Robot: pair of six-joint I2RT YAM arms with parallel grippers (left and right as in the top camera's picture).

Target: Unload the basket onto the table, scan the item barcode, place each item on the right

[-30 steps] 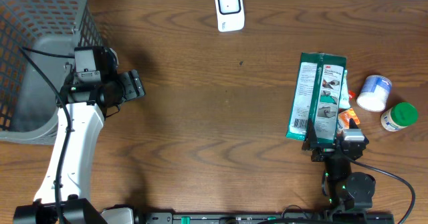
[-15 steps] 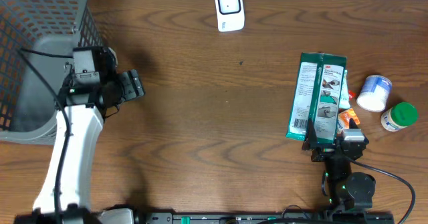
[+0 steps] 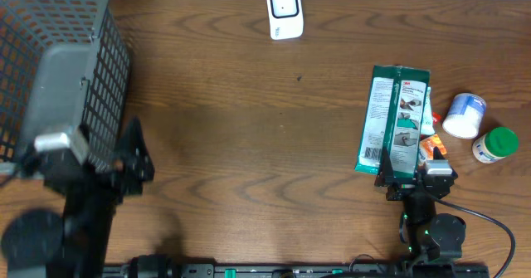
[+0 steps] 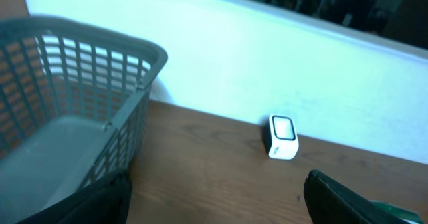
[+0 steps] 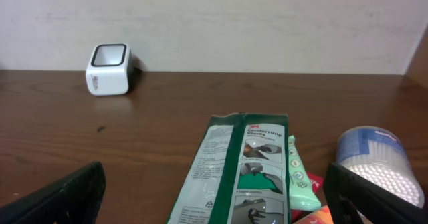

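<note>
Green-and-white packet (image 3: 396, 122) (image 5: 234, 170) flat on the bench (image 3: 249, 129), right of centre, printed face up, long axis running from the near edge toward the far one. Barcode visible at its near left.

Right gripper (image 3: 415, 178) (image 5: 221, 207) at the packet's near end, jaws spread to full width, closed on nothing; in the right wrist view, one dark finger in each lower corner, the packet's near end between them and untouched by either.

Just beside the packet's right edge, a slim mint-green sachet (image 3: 427, 116) (image 5: 299, 180), touching or nearly so, with a small orange-red pack (image 3: 430, 149) below it. Farther right, a clear tub of cotton swabs (image 3: 465, 114) (image 5: 378, 160) on its side, then a green-lidded bottle (image 3: 495, 143), the two close together.

White scanner (image 3: 284, 11) (image 4: 282, 137) (image 5: 109, 69) upright by the bench's far edge, near the middle, well apart from the packet, dark window toward the arms.

Left gripper (image 3: 124, 158) (image 4: 224, 204) far across the bench, at the near left, blurred in the overhead view. Jaws wide apart in the left wrist view, nothing between them but bare wood.

Grey mesh basket (image 3: 50, 29) (image 4: 100, 47) at the far left corner, close beside the left arm; contents not discernible.
</note>
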